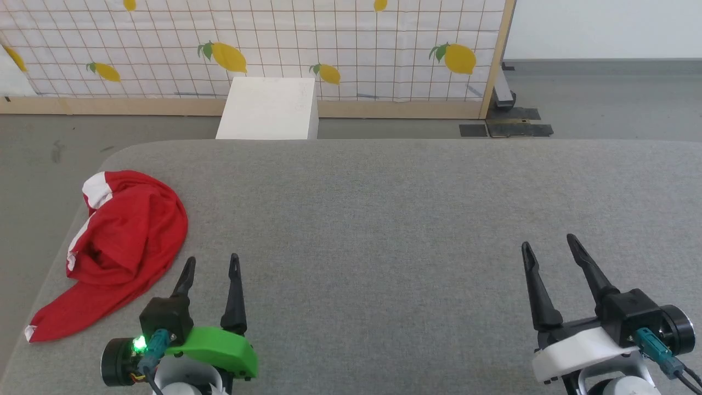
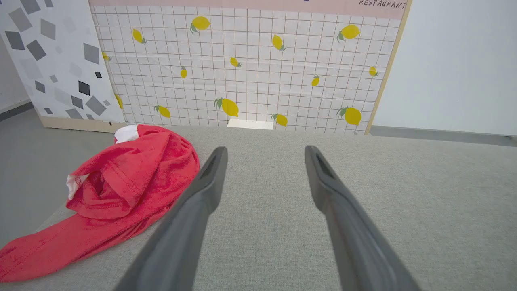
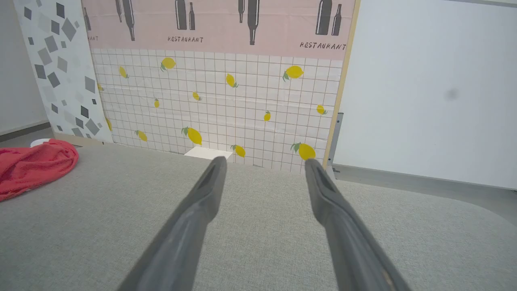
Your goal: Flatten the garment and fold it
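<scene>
Crumpled garment [image 1: 123,241] at left edge of desk [image 1: 384,219].
Left tool [image 1: 213,262] near it, right tool [image 1: 548,241] well apart; both open, empty.

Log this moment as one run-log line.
folding: not begun | garment: crumpled, far left of grey surface | left gripper: open, empty, beside garment | right gripper: open, empty

Red garment [image 1: 123,241] w/ white stripes, crumpled heap, table's left edge

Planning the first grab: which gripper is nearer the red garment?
Left. The left gripper sits just beside the garment, off its right edge; the right gripper is far across the grey surface.
</scene>
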Tool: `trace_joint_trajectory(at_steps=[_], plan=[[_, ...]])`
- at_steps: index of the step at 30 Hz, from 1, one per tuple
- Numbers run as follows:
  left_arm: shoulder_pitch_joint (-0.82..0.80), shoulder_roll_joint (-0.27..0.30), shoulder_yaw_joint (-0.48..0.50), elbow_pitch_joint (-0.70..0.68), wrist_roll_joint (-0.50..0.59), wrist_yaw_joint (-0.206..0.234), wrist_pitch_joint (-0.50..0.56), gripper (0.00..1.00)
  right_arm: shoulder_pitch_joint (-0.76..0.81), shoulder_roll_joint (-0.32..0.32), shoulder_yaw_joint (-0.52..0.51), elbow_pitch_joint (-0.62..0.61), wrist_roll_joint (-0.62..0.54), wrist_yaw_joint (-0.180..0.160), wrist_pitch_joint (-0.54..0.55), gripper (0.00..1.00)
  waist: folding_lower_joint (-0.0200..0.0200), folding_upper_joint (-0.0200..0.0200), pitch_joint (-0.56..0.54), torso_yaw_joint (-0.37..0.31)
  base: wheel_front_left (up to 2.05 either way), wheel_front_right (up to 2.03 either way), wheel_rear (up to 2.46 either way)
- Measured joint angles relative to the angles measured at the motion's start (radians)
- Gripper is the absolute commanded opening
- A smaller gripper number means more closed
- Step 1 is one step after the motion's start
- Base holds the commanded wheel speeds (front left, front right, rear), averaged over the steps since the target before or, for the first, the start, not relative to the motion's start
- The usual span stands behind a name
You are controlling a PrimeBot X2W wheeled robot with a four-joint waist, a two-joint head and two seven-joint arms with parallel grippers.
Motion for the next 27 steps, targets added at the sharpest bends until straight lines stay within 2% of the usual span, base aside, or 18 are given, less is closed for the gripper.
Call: trace_joint_trajectory(at_steps=[20, 27], plan=[[0.0, 0.021, -0.029, 0.007, -0.055, 0.021, -0.016, 1.0, 0.001, 0.0, -0.003, 0.007, 0.0, 0.0, -0.045, 1.0, 0.0, 0.0, -0.002, 0.014, 0.0, 0.0, 0.0], [-0.011, 0.023, -0.051, 0.016, -0.056, 0.028, -0.021, 1.0, 0.022, 0.001, -0.022, 0.005, -0.009, 0.0, -0.051, 1.0, 0.0, 0.0, 0.0, 0.07, 0.0, 0.0, 0.0]])
